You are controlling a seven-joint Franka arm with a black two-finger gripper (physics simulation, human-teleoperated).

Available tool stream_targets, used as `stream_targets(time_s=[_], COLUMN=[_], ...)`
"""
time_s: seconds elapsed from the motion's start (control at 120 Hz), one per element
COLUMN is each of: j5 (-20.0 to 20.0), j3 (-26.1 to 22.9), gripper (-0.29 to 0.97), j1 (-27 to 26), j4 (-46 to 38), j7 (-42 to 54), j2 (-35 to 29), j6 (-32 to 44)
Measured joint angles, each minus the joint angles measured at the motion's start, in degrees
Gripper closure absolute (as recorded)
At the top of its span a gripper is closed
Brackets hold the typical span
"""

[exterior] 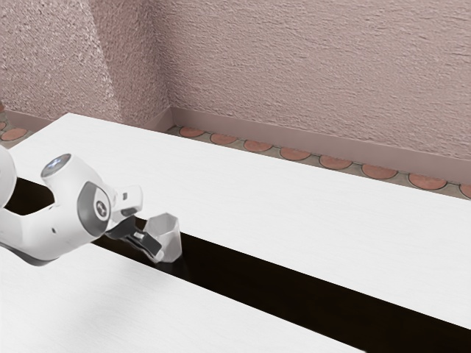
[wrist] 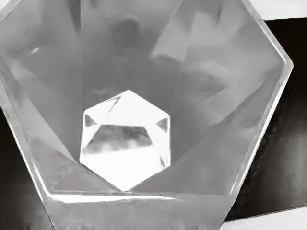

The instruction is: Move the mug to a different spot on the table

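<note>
The arm's reaching in low from the exterior view's left and the gripper (exterior: 152, 245) is right up against the grey faceted mug (exterior: 168, 237), but honestly I can't tell from here whether it's clamped on it or just sitting next to it. The mug looks a bit tilted, right over the dark strip between the white areas. The wrist view stares straight down into the mug (wrist: 216, 96), onto its shiny hexagon bottom.
</note>
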Motion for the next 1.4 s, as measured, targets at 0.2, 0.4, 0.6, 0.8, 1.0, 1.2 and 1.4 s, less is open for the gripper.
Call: stream_targets(time_s=[0.2,0.4,0.6,0.8,1.0,1.2,1.4], j5=[0.23,3.22,13.0,31.23,45.16,47.65,47.34], j3=[0.4,0.41,0.38,-0.01,-0.4,-0.42,-0.03], gripper=[0.0,0.0,0.0,0.0,0.0,0.0,0.0], j1=[0.09,2.5,2.33,1.63,-1.65,-0.97,-0.58], j4=[0.37,3.97,13.42,27.38,43.66,53.68,56.61], j7=[0.27,0.45,-0.41,-6.96,-17.47,-25.43,-31.12], j2=[-4.52,-9.47,-7.84,-3.37,0.8,6.98,6.48], j6=[-0.01,-0.01,-1.67,-12.27,-30.48,-44.35,-49.71])
